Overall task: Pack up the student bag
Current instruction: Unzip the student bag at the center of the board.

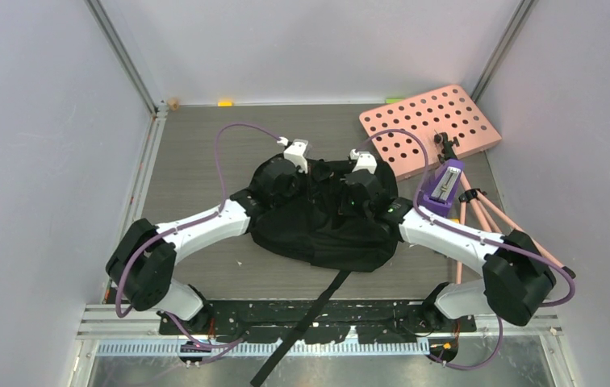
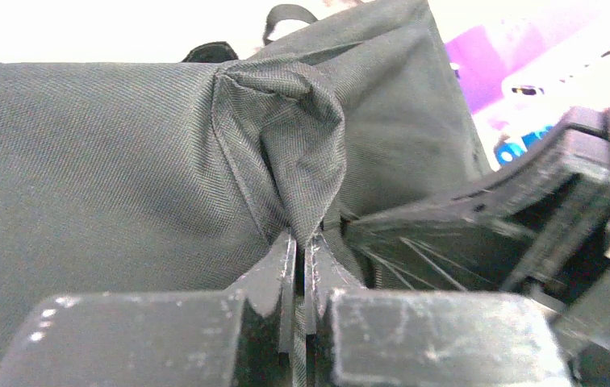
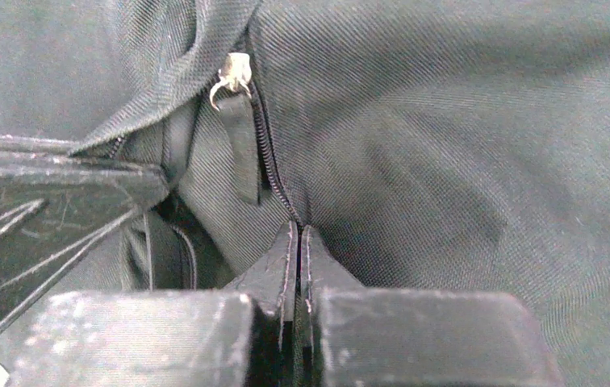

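The student bag (image 1: pixel 326 230) is a black fabric backpack lying in the middle of the table, with a long black strap (image 1: pixel 306 322) running off the near edge. My left gripper (image 1: pixel 311 179) is shut on a pinched fold of the bag's fabric (image 2: pixel 286 137) near its middle. My right gripper (image 1: pixel 342 187) is shut on the bag's fabric beside the zipper (image 3: pixel 273 173), just below a zipper pull (image 3: pixel 233 76). In the wrist views the left gripper (image 2: pixel 302 242) and right gripper (image 3: pixel 298 234) each have fabric between their closed jaws. The bag's inside is hidden.
A pink board with round holes (image 1: pixel 431 127) lies at the back right. A purple box-shaped item (image 1: pixel 443 189) and a pink-legged tripod (image 1: pixel 479 214) lie right of the bag, next to my right arm. Walls close in on both sides.
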{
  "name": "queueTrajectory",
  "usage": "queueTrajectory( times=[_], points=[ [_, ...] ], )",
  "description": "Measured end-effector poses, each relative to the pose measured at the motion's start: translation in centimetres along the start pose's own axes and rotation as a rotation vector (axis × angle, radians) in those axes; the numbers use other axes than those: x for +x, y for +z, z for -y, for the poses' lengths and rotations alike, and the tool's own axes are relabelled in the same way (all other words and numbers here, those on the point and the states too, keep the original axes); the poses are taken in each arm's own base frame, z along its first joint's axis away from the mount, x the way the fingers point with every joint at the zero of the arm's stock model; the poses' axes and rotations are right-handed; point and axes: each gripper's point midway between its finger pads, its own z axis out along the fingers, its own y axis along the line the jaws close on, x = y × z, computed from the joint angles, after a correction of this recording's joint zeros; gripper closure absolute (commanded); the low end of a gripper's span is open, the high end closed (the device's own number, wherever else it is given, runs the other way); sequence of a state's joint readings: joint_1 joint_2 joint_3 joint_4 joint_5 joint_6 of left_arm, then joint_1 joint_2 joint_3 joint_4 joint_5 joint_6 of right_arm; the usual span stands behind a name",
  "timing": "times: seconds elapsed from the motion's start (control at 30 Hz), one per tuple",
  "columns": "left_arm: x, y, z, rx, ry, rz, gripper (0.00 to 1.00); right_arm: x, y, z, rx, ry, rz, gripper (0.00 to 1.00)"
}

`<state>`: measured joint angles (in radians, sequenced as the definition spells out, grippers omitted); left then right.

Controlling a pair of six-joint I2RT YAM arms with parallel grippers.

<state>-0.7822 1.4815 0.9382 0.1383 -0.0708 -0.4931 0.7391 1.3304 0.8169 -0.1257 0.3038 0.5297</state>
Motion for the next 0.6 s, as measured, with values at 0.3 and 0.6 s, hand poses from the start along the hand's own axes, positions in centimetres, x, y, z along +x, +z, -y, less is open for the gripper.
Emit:
queueTrajectory(
  times=[0.3,0.6],
  points=[
    [0.2,-0.6,0.5,0.143,-0.08,-0.07,1.0,0.0,1.3,-2.6,-0.156,0.064,0.036,0.93],
    [0.3,-0.8,0.1,0.168,-0.176,-0.089,1.0,-0.4,0.4,-3.4,-0.203,0.082,0.035,0.56]
  ],
)
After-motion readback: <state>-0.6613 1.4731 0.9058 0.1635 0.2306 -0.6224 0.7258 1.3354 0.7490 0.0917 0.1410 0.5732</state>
